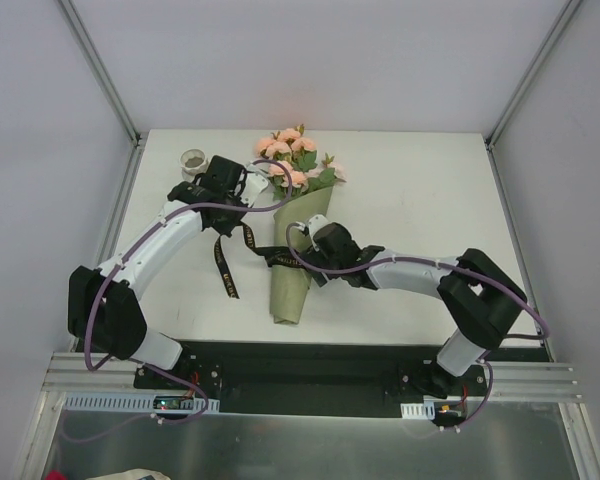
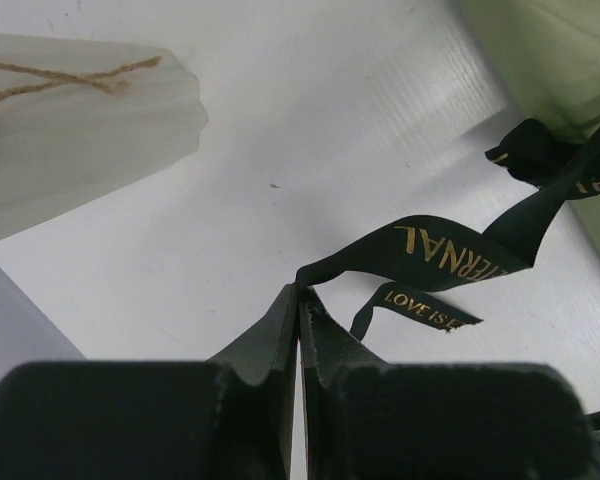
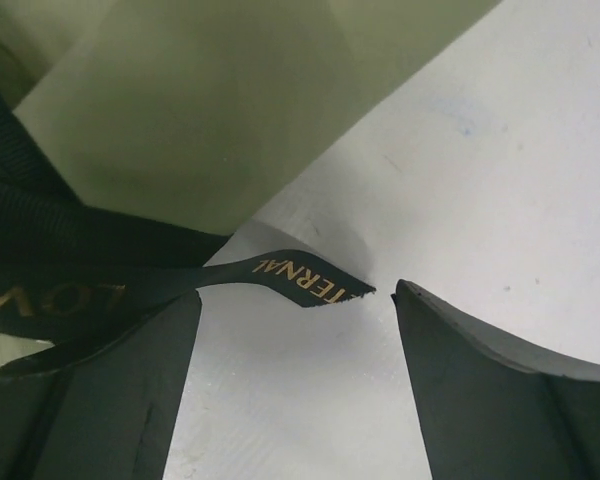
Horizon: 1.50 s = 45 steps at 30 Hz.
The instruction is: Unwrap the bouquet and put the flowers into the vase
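The white desk (image 1: pixel 410 200) carries everything. The left arm reaches toward the far-left part of it and the right arm bends in toward the middle.

The left gripper (image 2: pixel 298 298) is pinched fully together on one end of the black ribbon (image 2: pixel 450 255), with no gap between the fingers. It hangs over bare desk between the vase and the bouquet.

The right gripper (image 3: pixel 298 295) stands wide, its fingers well apart and clamped on nothing. It hovers low at the middle of the bouquet. A loose ribbon end lies in the gap between the fingers and crosses in front of one of them. Whether the ribbon touches that finger I cannot tell.

The bouquet (image 1: pixel 290 290) lies flat on the middle of the desk. The pointed end of its olive-green paper cone faces the near edge. The flowers (image 1: pixel 292 150), peach-pink roses with green leaves, spill out of the cone's open mouth toward the far edge.

The ribbon has gold lettering and is wrapped around the cone's middle. One tail trails toward the near-left and another runs up to the left gripper.

The vase (image 1: pixel 192 160) is small and whitish, with a thin twine around it. It stands near the far-left corner, apart from the bouquet. What is inside its mouth I cannot make out.
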{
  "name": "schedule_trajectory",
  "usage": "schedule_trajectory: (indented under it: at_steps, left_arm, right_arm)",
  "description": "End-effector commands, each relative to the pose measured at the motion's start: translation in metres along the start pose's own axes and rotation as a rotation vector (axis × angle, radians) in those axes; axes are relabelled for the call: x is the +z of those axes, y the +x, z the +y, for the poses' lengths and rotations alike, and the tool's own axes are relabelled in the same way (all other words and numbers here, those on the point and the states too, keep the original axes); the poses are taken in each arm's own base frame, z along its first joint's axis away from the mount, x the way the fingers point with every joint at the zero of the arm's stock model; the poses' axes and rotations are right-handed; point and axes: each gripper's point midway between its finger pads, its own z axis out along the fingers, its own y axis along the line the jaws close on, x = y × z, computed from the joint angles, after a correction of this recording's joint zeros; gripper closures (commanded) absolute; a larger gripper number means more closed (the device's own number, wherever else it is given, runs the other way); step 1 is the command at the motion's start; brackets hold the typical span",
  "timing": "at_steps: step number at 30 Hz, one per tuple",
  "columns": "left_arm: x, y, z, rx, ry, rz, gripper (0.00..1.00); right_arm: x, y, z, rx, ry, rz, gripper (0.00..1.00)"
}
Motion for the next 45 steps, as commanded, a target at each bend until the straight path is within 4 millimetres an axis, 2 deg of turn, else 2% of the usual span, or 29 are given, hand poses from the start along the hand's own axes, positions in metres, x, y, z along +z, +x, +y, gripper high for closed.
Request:
schedule_trajectory:
  at_steps: [1, 6, 7, 9, 12, 13, 15, 16, 18, 24, 28, 32, 33, 34, 35, 37, 40, 45]
  left_arm:
    - [-0.004, -0.011, -0.001, -0.015, 0.01, -0.008, 1.0]
    - [0.002, -0.008, -0.004, -0.014, 0.022, 0.01, 1.0]
    - [0.002, -0.008, -0.005, -0.011, 0.022, 0.01, 1.0]
    - [0.003, -0.007, -0.005, -0.012, 0.021, 0.015, 1.0]
    - [0.002, -0.005, -0.005, -0.015, 0.019, 0.017, 1.0]
    - [0.002, -0.005, -0.006, -0.015, 0.021, 0.015, 1.0]
    - [0.002, -0.003, -0.006, -0.016, 0.019, 0.019, 1.0]
    - [0.002, -0.003, -0.006, -0.018, 0.019, 0.017, 1.0]
    - [0.001, -0.002, -0.006, -0.021, 0.02, 0.017, 1.0]
    - [-0.001, 0.001, -0.008, -0.024, 0.021, 0.015, 1.0]
    - [-0.002, 0.002, -0.006, -0.027, 0.014, 0.017, 1.0]
    - [-0.003, 0.002, -0.007, -0.029, 0.013, 0.018, 1.0]
    - [-0.003, 0.002, -0.007, -0.029, 0.014, 0.016, 1.0]
    - [-0.003, 0.002, -0.007, -0.029, 0.012, 0.015, 1.0]
    - [-0.003, 0.002, -0.006, -0.029, 0.012, 0.018, 1.0]
    - [-0.003, 0.003, -0.006, -0.024, 0.011, 0.02, 1.0]
    - [-0.002, 0.003, -0.006, -0.015, 0.012, 0.023, 1.0]
    - [-0.002, 0.0, -0.007, -0.023, 0.022, 0.018, 1.0]
  right_arm:
    - [-0.001, -0.044, 0.021, -0.012, -0.11, -0.115, 0.21]
    - [0.002, -0.046, 0.045, -0.024, -0.226, -0.132, 0.34]
    - [0.001, -0.047, 0.05, -0.021, -0.253, -0.139, 0.41]
    - [0.003, -0.042, 0.055, -0.018, -0.278, -0.136, 0.48]
    - [0.004, -0.039, 0.057, -0.011, -0.285, -0.146, 0.64]
    - [0.004, -0.039, 0.056, -0.01, -0.284, -0.149, 0.74]
    - [0.005, -0.036, 0.057, -0.013, -0.285, -0.142, 0.86]
    - [0.006, -0.036, 0.055, -0.011, -0.275, -0.143, 0.95]
    - [0.006, -0.035, 0.052, -0.012, -0.258, -0.148, 0.99]
    - [0.001, -0.038, 0.02, 0.027, -0.089, -0.199, 0.99]
    - [-0.003, -0.026, -0.002, 0.053, 0.027, -0.213, 0.99]
    - [-0.005, -0.021, -0.008, 0.08, 0.054, -0.232, 0.99]
    - [-0.005, -0.022, -0.005, 0.078, 0.034, -0.239, 0.96]
    - [-0.006, -0.023, 0.003, 0.067, -0.011, -0.242, 0.66]
    - [-0.006, -0.019, 0.008, 0.048, -0.026, -0.236, 0.54]
    - [-0.006, -0.015, 0.015, 0.013, -0.05, -0.232, 0.4]
    - [-0.009, -0.012, 0.025, -0.064, -0.055, -0.231, 0.29]
    - [0.0, -0.015, 0.019, -0.158, 0.094, -0.233, 0.27]
